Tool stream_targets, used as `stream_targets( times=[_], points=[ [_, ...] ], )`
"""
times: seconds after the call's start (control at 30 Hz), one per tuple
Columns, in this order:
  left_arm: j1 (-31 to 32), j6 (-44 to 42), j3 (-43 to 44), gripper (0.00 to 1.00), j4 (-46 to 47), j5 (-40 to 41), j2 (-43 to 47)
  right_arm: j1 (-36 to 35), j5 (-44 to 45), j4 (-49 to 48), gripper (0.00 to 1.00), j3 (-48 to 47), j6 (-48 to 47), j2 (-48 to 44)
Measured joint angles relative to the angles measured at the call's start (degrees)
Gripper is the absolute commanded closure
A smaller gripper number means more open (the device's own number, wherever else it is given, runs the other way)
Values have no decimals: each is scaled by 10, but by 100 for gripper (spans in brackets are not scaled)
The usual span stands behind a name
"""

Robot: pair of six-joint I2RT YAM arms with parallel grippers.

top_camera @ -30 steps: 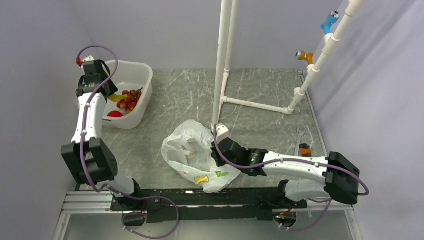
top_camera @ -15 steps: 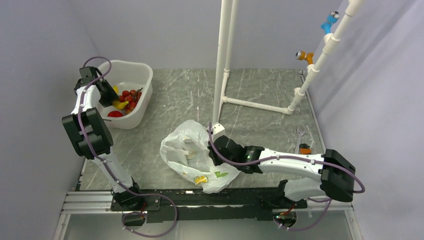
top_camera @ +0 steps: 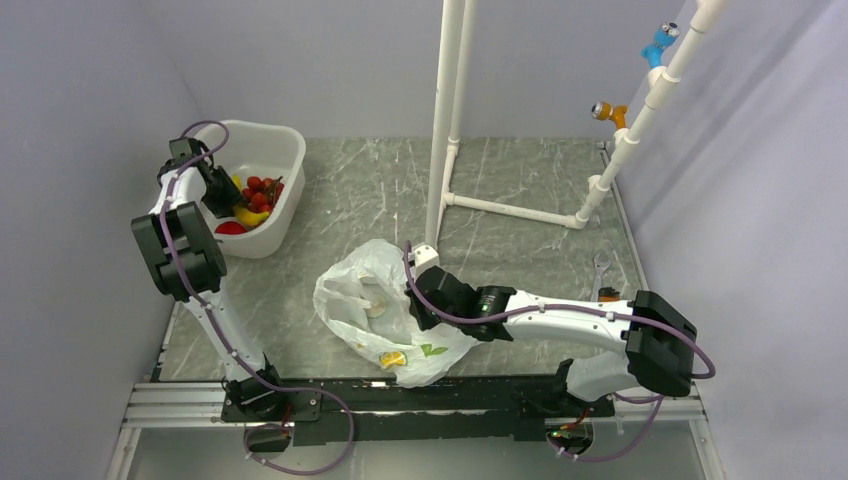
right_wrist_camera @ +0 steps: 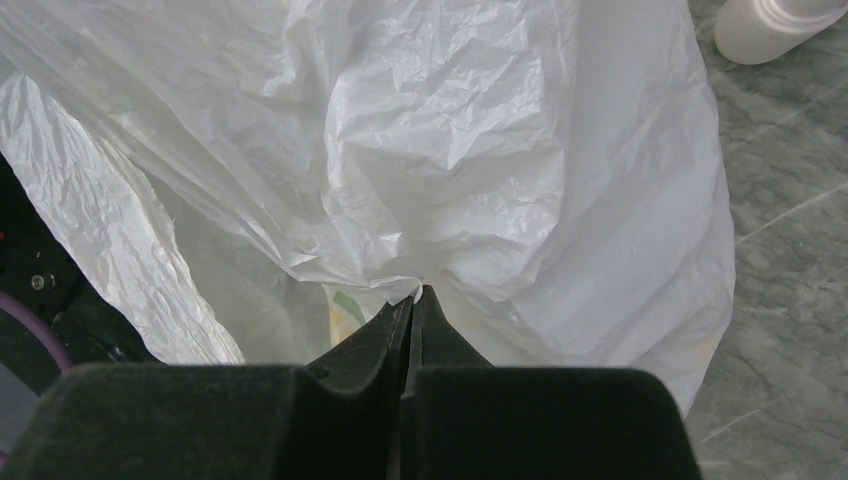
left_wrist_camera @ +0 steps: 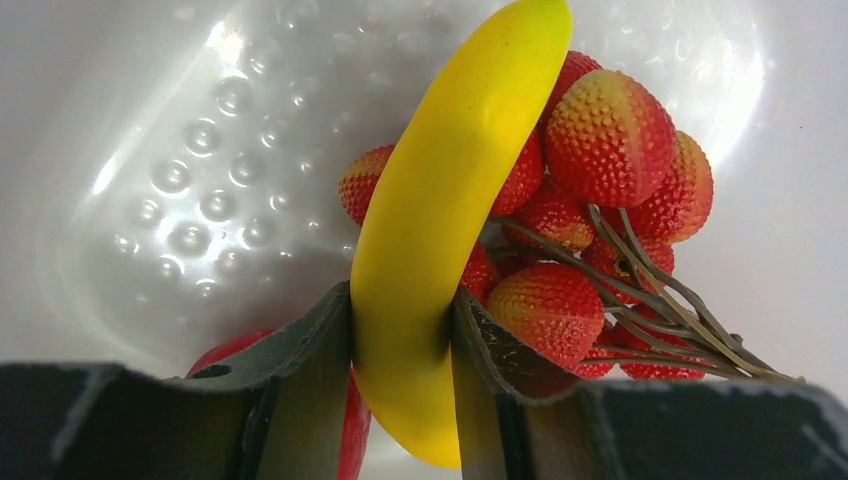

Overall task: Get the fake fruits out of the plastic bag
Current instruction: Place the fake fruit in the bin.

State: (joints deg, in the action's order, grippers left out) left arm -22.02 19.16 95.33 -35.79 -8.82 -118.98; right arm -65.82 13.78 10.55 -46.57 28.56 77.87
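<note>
My left gripper (left_wrist_camera: 400, 330) is shut on the yellow banana (left_wrist_camera: 440, 210) inside the white tub (top_camera: 270, 150); the banana also shows from above (top_camera: 250, 215). The cluster of small red balls (left_wrist_camera: 590, 200) lies just beyond and right of the banana, also seen from above (top_camera: 260, 190). The larger red round fruit (top_camera: 230, 228) lies beside the banana and shows as a red edge (left_wrist_camera: 225, 350) in the left wrist view. My right gripper (right_wrist_camera: 412, 300) is shut on a fold of the plastic bag (right_wrist_camera: 480, 150), which lies crumpled on the table (top_camera: 370, 310).
A white pipe frame (top_camera: 445, 120) stands behind the bag, with a blue clip (top_camera: 657, 42) and an orange clip (top_camera: 606, 111) on its slanted pipe. A wrench (top_camera: 600, 270) and a small orange object (top_camera: 608, 295) lie at the table's right edge.
My left gripper has come down into the tub with the banana. My right gripper has moved left, dragging the bag slightly left.
</note>
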Motion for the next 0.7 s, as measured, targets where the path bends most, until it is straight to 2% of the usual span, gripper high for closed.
stream_targets(
  times=[0.1,0.2,0.4,0.7],
  points=[
    [0,0,2,39,-3,-5,-2,0,-6,0,100,-1,2,2],
    [0,-2,2,30,-9,-8,-2,-1,-8,0,100,-1,4,3],
    [0,-4,2,22,-12,-11,-1,-1,-9,-1,100,0,5,3],
    [0,-5,-1,21,-16,-22,37,-1,-8,-6,100,11,4,0]
  ],
)
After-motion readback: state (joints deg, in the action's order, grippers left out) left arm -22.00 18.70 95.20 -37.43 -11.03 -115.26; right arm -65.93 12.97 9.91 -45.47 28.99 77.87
